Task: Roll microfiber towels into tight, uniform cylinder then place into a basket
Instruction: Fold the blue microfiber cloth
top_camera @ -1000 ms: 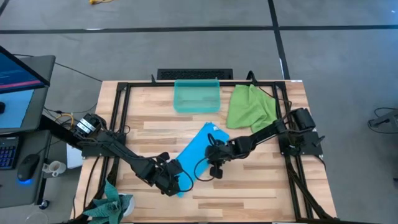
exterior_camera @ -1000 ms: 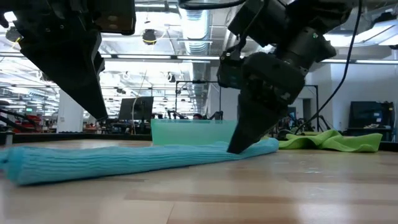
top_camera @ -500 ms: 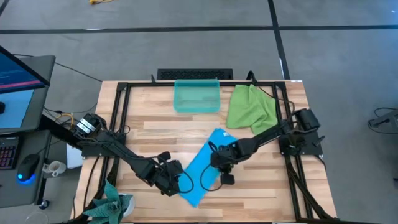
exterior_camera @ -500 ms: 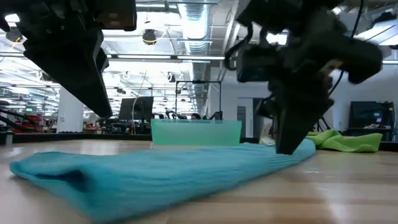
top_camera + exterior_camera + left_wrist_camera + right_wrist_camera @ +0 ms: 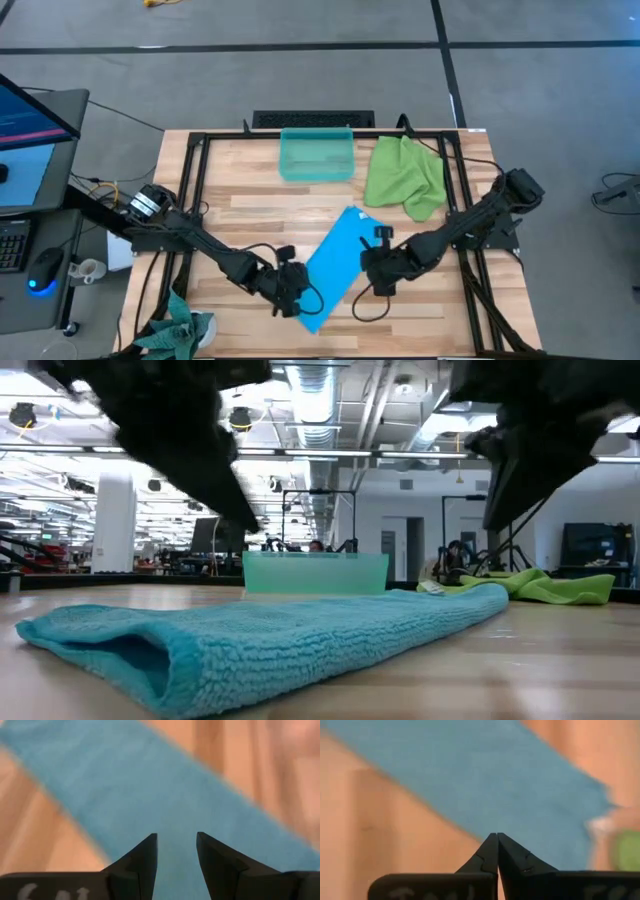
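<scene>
The sky-blue microfiber towel [image 5: 337,262] lies flat as a folded strip, slanting from the table's middle toward its near edge. In the low view its near end [image 5: 130,650] shows an open fold. My left gripper [image 5: 297,300] hovers open just above that near end, with the towel [image 5: 165,785] below its fingers. My right gripper [image 5: 378,283] is shut and lifted clear, just right of the strip [image 5: 485,775]. The lime-green towel [image 5: 405,175] lies crumpled at the far right. The teal basket [image 5: 317,155] stands at the far middle.
Black frame rails [image 5: 195,190] run along the table's left, right and far sides. A darker teal cloth [image 5: 185,330] hangs at the near left corner. A monitor, keyboard and mouse [image 5: 45,270] sit left of the table. Bare wood lies right of and in front of the blue strip.
My right gripper, which was shut and down on the blue towel, has risen off it and gone toward the table's right edge. The towel has spread from a narrow strip into a wider flat one. My left gripper has edged right over the towel's near end and rolled.
</scene>
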Available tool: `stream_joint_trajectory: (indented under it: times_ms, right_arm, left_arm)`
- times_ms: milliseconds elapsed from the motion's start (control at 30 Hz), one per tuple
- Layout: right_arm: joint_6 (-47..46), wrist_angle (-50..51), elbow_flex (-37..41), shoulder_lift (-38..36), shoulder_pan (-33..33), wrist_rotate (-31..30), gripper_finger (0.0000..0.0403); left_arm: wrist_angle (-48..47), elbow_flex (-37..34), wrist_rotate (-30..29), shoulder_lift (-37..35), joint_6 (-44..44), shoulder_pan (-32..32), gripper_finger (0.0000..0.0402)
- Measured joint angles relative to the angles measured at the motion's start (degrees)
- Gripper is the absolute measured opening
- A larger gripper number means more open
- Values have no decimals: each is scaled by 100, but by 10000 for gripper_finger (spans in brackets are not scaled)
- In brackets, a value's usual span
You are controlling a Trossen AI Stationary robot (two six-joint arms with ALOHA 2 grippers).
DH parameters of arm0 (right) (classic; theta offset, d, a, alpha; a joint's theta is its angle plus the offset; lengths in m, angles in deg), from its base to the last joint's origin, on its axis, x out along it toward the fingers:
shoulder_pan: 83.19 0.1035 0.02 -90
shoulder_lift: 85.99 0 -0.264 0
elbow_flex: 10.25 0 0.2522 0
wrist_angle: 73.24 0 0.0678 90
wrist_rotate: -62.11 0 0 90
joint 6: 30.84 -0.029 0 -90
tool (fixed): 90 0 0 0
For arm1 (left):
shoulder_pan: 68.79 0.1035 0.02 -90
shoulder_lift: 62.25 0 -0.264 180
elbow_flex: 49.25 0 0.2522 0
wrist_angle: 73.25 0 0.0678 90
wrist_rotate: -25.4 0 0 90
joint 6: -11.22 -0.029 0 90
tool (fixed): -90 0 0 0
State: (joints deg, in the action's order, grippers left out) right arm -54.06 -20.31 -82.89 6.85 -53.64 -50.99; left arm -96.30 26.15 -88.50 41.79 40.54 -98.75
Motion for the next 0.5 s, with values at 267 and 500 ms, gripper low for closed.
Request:
stream_joint_trajectory:
  times_ms: [267,500]
  right_arm:
    - [-528,-289,1013,-580,-135,-561,25]
    - [-539,-1573,1981,-1081,-872,-43,21]
  left_arm:
    - [818,7,521,443,-641,270,128]
    - [637,9,818,702,-391,517,128]
